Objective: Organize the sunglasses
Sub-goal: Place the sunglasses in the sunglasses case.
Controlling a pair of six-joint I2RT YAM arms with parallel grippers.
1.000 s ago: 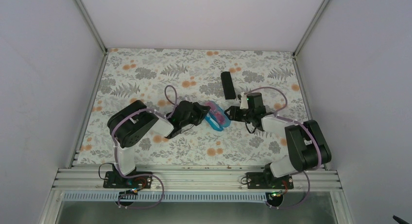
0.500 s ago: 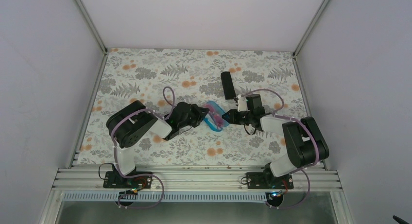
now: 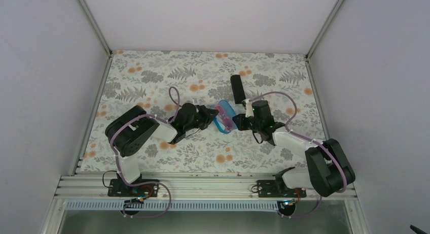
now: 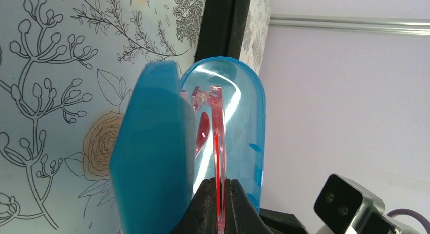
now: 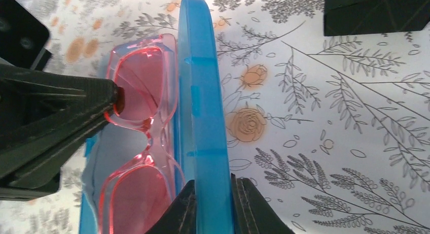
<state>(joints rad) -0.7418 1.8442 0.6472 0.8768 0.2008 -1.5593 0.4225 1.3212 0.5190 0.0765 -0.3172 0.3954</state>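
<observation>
At the near edge, both arm bases are bolted to an aluminium rail (image 3: 203,186), and from there the arms are reached inward over the floral bench (image 3: 147,74) until they meet at its middle. There an open blue case (image 3: 226,111) is found, glossy and oval, with its two halves parted. The sunglasses (image 5: 139,99) are seen between those halves, their pink lenses laid against one half while the other half is stood up beside them; whether they are fully seated cannot be told. The left end effector (image 4: 219,191) is closed tight on the thin pink-red frame, which is pinched between its black fingers at one lens. The right end effector (image 5: 210,191) is closed narrowly on the edge of the raised half of the case, one finger set on each side of the blue wall. The two end effectors are thus brought face to face, just apart, with only the case and its contents between them. Beyond the case, near the right end effector, a black oblong box (image 3: 237,89) is laid on the bench. The bench is enclosed by plain white walls (image 3: 213,15).
</observation>
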